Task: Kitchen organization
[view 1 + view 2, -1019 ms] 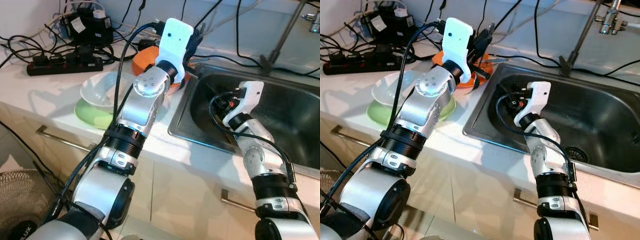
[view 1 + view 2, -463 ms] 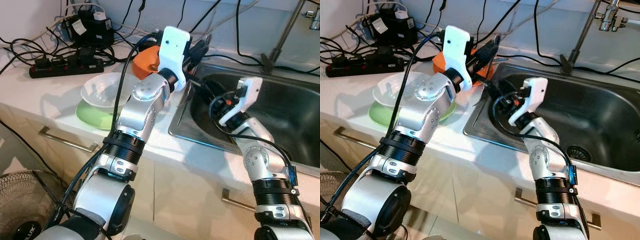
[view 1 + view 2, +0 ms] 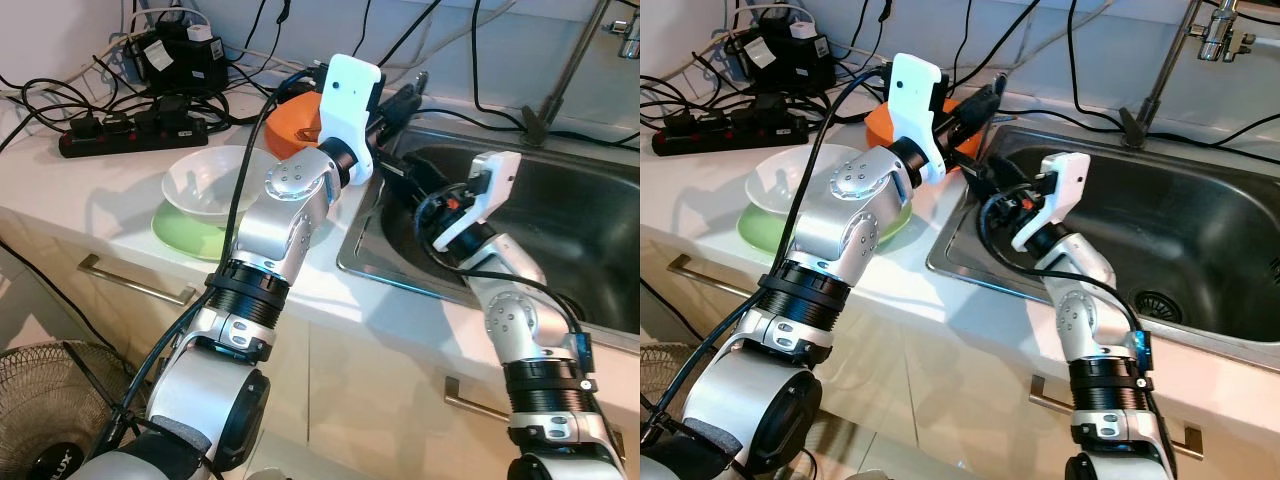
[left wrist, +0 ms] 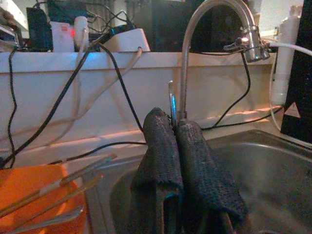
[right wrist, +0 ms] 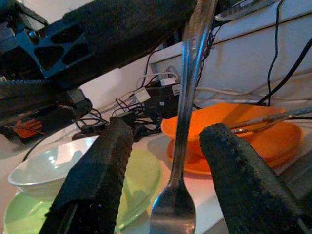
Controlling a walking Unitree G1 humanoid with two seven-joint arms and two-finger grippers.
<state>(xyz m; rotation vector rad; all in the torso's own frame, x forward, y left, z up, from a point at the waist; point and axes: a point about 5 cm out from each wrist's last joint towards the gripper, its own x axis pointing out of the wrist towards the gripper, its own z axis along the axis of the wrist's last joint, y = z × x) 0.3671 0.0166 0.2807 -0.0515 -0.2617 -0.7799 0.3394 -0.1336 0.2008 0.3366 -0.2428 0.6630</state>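
Right wrist view shows a slim stainless-steel fork (image 5: 187,97) hanging handle-up between my right gripper (image 5: 168,161) fingers, which stand spread wide on either side of it without touching; its tines point down toward the white counter (image 3: 90,180) edge. My left gripper (image 4: 174,127) is clamped on the upper end of that fork, the two black pads pressed together with a sliver of metal poking out above them, over the near corner of the stainless-steel sink (image 3: 590,250). From the head, both claws meet just beside the round orange plate (image 3: 880,122) that carries a few chopsticks (image 4: 53,183), with the white bowl (image 3: 205,185) stacked on the light green plate (image 3: 180,232) off to my left. I judge this a handover: the fork is light, rigid and smooth, so it could slip or swivel if pinched near one end. I would close my right fingers on the flat middle of the handle, below my left pads, squarely across its width, before the left lets go
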